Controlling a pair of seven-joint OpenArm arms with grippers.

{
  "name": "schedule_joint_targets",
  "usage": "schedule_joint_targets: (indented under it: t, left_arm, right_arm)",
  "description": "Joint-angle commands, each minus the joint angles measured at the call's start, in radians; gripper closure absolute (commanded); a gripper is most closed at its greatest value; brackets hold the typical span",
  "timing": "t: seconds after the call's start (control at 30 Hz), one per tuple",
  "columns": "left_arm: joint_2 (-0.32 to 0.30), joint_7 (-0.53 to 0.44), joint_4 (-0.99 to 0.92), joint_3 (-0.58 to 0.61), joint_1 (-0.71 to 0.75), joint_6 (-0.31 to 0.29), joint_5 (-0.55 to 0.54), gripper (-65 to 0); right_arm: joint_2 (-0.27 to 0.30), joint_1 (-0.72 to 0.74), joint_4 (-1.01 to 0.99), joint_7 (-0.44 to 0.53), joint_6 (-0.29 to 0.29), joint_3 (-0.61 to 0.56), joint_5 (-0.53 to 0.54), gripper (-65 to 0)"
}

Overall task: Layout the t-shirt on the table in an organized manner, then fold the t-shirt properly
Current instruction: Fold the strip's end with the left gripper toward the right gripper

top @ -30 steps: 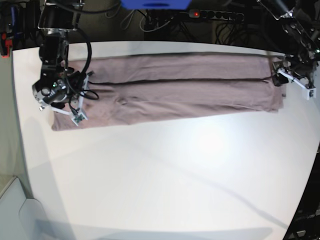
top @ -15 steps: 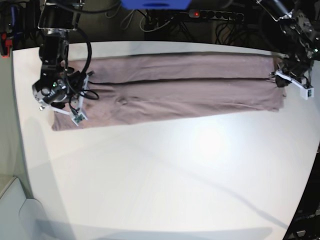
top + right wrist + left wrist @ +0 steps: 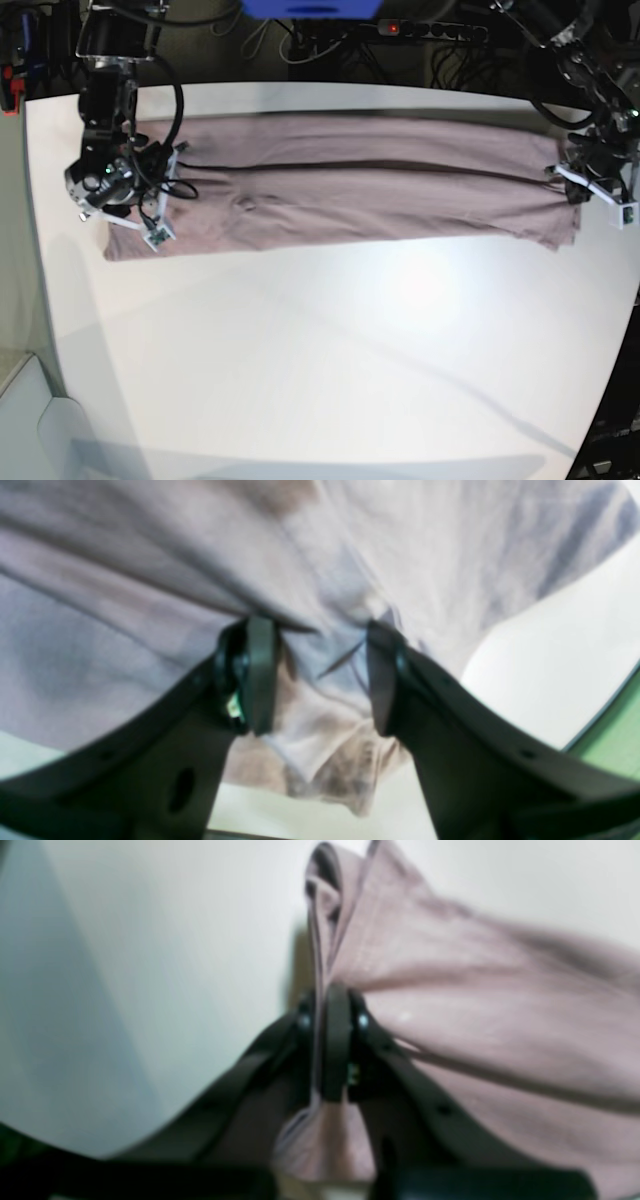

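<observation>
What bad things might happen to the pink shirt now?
The left gripper is shut on only a thin fold at the edge of the t-shirt, so the cloth might slip out if it pulls hard. The right gripper stands open over a bunched, wrinkled end; if it closes there, it may trap creases. With only one end held, a pull could drag the whole shirt across the table.

No legible text, labels, brands, numbers or signs in any view; wrist views blurred.
</observation>
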Motion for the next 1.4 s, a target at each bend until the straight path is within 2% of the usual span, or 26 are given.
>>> schedule_joint_targets:
  t: [0.0,0.13,0.23,0.37,0.43,0.57,0.6,0.73,0.9,1.03,1.17,1.23,1.37]
  left_arm:
    - [-0.004,-0.020,0.067,0.032,-0.011,-0.005,-0.018,-0.4]
    - [0.044,0.031,0.228,0.138,0.014,-0.002,-0.017,-0.3]
    - [0.116,0.090,0.300,0.197,0.015,-0.002,-0.009,-0.3]
    - [0.226,0.104,0.317,0.273,0.015,-0.002,0.060,-0.3]
    - [0.234,0.098,0.317,0.329,0.029,-0.002,0.111,-0.3]
    - [0.234,0.098,0.317,0.528,0.053,-0.001,0.163,-0.3]
    - [0.234,0.098,0.317,0.586,0.061,0.015,0.173,-0.3]
    - [0.234,0.075,0.308,0.784,0.083,0.177,0.173,-0.3]
    - [0.234,-0.016,0.211,1.004,0.084,0.326,0.183,-0.3]
    - [0.234,-0.028,0.147,1.106,0.077,0.447,0.183,-0.3]
    - [0.234,-0.057,0.135,1.143,0.083,0.604,0.183,-0.3]
    - [0.234,-0.071,0.133,1.143,0.084,0.647,0.180,-0.3]
    - [0.234,-0.080,0.133,1.177,0.080,0.661,0.183,-0.3]
  right_arm:
    - [0.001,-0.006,0.002,-0.014,0.000,-0.001,0.007,-30.2]
    - [0.001,-0.006,0.002,-0.014,0.000,-0.001,0.007,-30.2]
    - [0.001,-0.004,0.002,-0.014,0.000,-0.001,0.007,-30.2]
    - [-0.022,-0.003,0.002,-0.014,0.000,-0.003,0.004,-30.2]
    - [-0.025,-0.003,0.002,-0.014,0.000,-0.003,0.004,-30.2]
    - [-0.035,-0.004,0.002,-0.014,0.000,-0.032,0.004,-30.2]
    - [-0.036,-0.004,0.002,-0.014,0.000,-0.037,0.004,-30.2]
    - [-0.038,-0.003,0.002,-0.014,0.000,-0.038,0.004,-30.2]
    - [-0.036,0.001,0.002,-0.014,0.000,-0.038,0.004,-30.2]
    - [-0.033,0.004,0.002,-0.014,0.000,-0.038,0.004,-30.2]
    - [-0.033,0.005,0.002,-0.014,0.000,-0.038,0.004,-30.2]
    - [-0.033,0.005,0.002,-0.014,0.000,-0.038,0.004,-30.2]
    - [-0.033,0.005,0.002,-0.014,0.000,-0.038,0.004,-30.2]
